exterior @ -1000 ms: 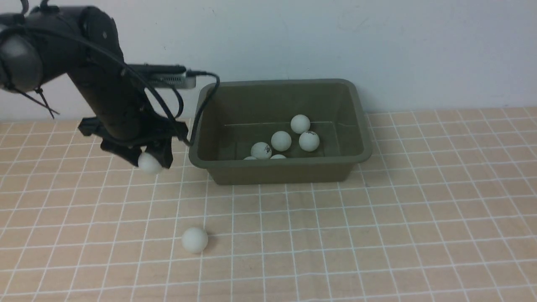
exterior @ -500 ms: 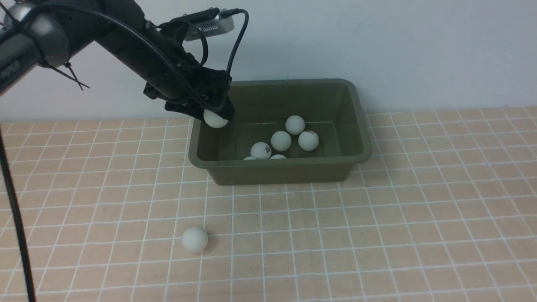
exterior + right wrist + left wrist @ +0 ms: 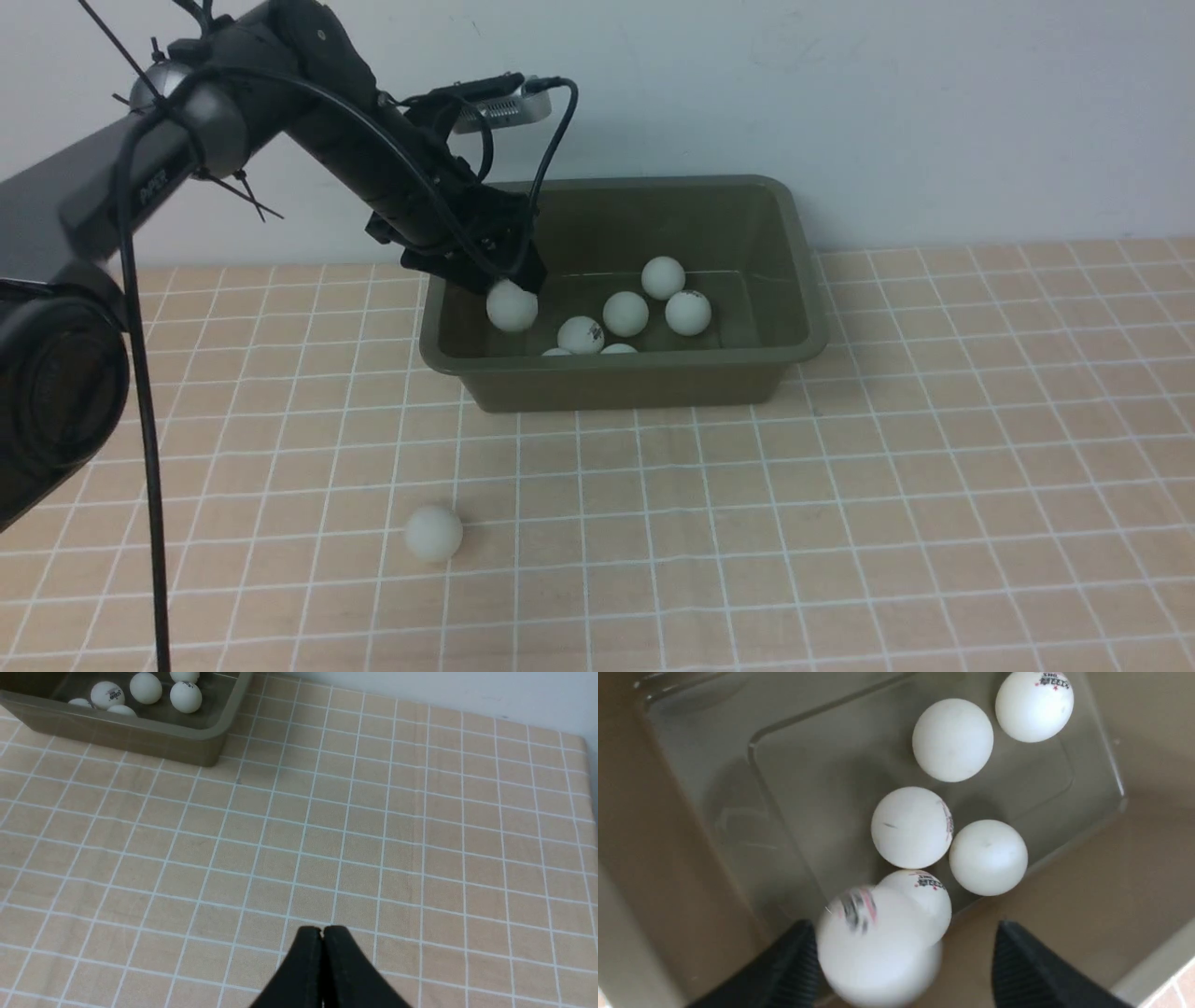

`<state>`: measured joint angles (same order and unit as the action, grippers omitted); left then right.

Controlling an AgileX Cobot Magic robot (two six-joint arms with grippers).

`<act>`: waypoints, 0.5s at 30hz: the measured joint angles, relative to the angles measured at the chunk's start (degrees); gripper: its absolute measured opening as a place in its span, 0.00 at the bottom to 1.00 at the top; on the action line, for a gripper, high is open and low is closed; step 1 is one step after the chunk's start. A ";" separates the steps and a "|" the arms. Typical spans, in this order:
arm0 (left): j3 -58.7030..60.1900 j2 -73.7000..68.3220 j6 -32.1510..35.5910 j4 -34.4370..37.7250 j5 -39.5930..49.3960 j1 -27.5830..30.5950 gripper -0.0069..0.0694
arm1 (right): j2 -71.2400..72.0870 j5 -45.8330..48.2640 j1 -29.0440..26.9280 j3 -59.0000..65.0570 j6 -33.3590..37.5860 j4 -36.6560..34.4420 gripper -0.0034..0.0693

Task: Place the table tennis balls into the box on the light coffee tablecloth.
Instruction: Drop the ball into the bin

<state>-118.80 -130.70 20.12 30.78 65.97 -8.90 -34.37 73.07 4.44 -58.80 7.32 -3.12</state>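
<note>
The olive-green box [image 3: 805, 280] stands at the back of the light coffee tablecloth [image 3: 840, 485], with several table tennis balls [image 3: 625, 314] lying in it. My left gripper [image 3: 509, 278] hangs over the box's left end, open. A blurred white ball [image 3: 512, 306] is just below its tips, inside the box's rim. In the left wrist view this ball [image 3: 878, 947] sits against one finger, with a clear gap to the other finger [image 3: 1017, 961]. One more ball [image 3: 433, 533] rests on the cloth in front. My right gripper [image 3: 322, 929] is shut and empty above bare cloth.
A pale wall runs right behind the box. The left arm's cable [image 3: 140, 420] hangs down at the left side of the front view. The right wrist view shows the box corner [image 3: 205, 742] far from the right gripper, and the cloth's edge at the far right.
My left arm lifted a ball from the cloth left of the box and carried it over the box's left end. Its jaws have spread and the ball has dropped below the fingertips.
</note>
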 joint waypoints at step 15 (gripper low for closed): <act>-1.28 5.84 -1.00 -1.53 4.11 0.00 0.73 | 0.00 -0.07 0.00 0.00 0.00 -0.02 0.02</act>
<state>-120.08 -124.86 19.12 29.25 70.08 -8.90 -34.37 73.01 4.44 -58.80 7.32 -3.14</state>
